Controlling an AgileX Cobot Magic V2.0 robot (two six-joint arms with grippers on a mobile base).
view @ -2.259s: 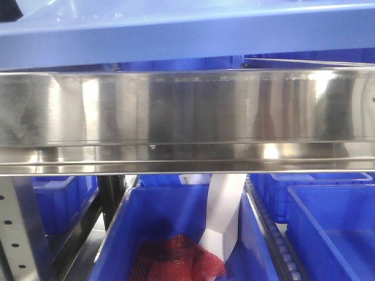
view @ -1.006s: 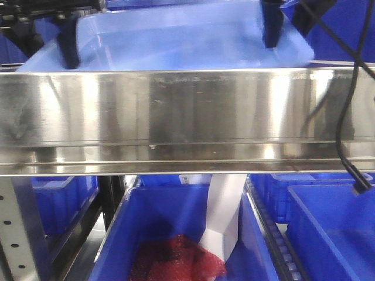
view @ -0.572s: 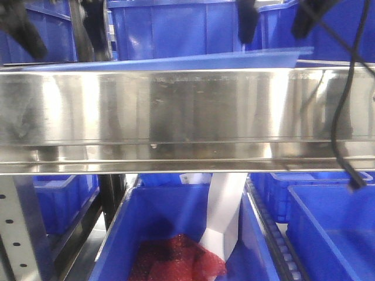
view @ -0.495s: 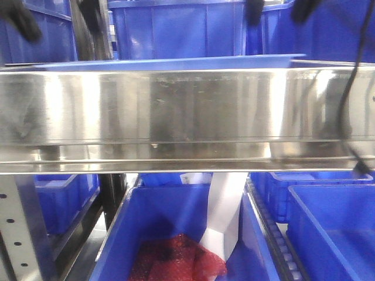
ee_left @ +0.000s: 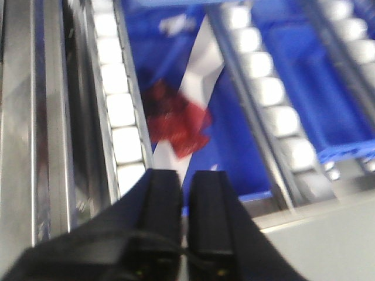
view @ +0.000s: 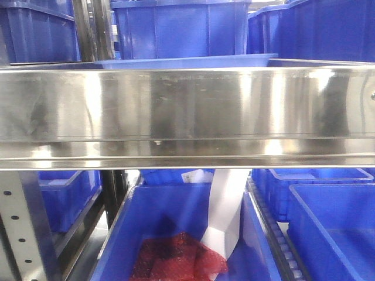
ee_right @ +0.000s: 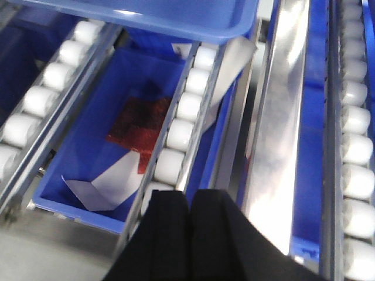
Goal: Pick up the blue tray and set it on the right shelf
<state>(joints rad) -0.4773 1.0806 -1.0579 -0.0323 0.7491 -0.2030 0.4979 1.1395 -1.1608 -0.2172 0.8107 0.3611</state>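
The blue tray (view: 187,61) lies flat on the right shelf, only its pale rim showing above the shiny steel front rail (view: 187,111). In the right wrist view the tray's near edge and rounded corner (ee_right: 152,17) rest over the white rollers at the top. My right gripper (ee_right: 188,202) is shut and empty, well back from the tray, above the rollers. My left gripper (ee_left: 186,181) is shut and empty, its black fingers over a roller track; the tray is not clear in that view. Neither gripper shows in the front view.
Deep dark-blue bins (view: 176,29) stand behind the tray. Below the rail, a blue bin (view: 176,234) holds red mesh (view: 176,257) and a white paper strip (view: 225,211). A grey perforated upright (view: 17,228) is at the left, and another blue bin (view: 334,234) at the right.
Both grippers held the tilted tray over the rail, then let go and withdrew out of the front view. The tray has settled flat and low behind the rail.
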